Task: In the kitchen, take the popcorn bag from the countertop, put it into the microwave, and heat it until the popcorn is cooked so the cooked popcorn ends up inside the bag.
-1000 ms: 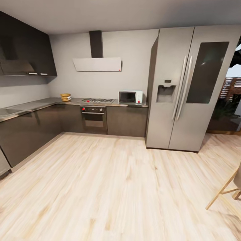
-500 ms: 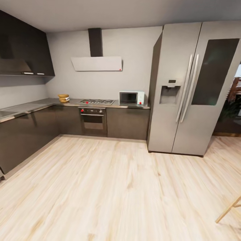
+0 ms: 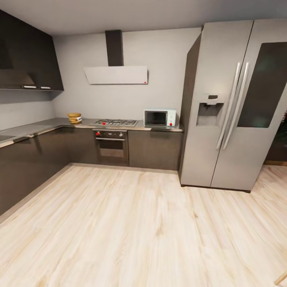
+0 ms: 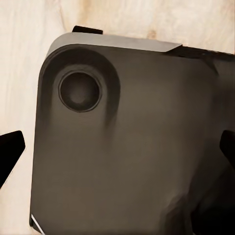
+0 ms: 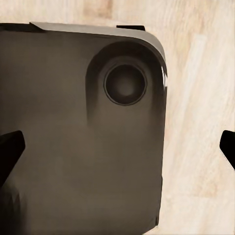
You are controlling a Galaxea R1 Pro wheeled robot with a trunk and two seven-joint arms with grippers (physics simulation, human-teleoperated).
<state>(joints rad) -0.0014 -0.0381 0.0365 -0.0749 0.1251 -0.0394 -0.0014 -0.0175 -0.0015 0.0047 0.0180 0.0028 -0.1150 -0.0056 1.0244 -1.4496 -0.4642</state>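
robot is out on the wood floor (image 3: 151, 231) w/ the kitchen run ahead, not yet at the counter. step in hand, i'd say: drive up to the countertop (image 3: 40, 126). to do it well, aim the base at the stretch between the gas hob (image 3: 115, 122) and the corner, stop square to the edge and close enough for an arm to reach w/o leaning, and keep clear of the fridge (image 3: 233, 107) on the right.

popcorn bag (image 3: 74, 117): a small tan lump sits on the countertop left of the hob, near the back wall; too small to be sure of details. microwave (image 3: 160, 118) stands on the same run, right end, just beside the fridge, door looks closed.

left gripper (image 4: 117, 152) and right gripper (image 5: 117, 152): dark fingertips sit at opposite edges of each wrist view, spread wide, nothing between them, robot's dark base below.

counts: 1 microwave, 1 hob, 1 built-in oven (image 3: 111, 145), 1 hood (image 3: 115, 74), 1 fridge w/ 2 doors, 1 bag-like lump.
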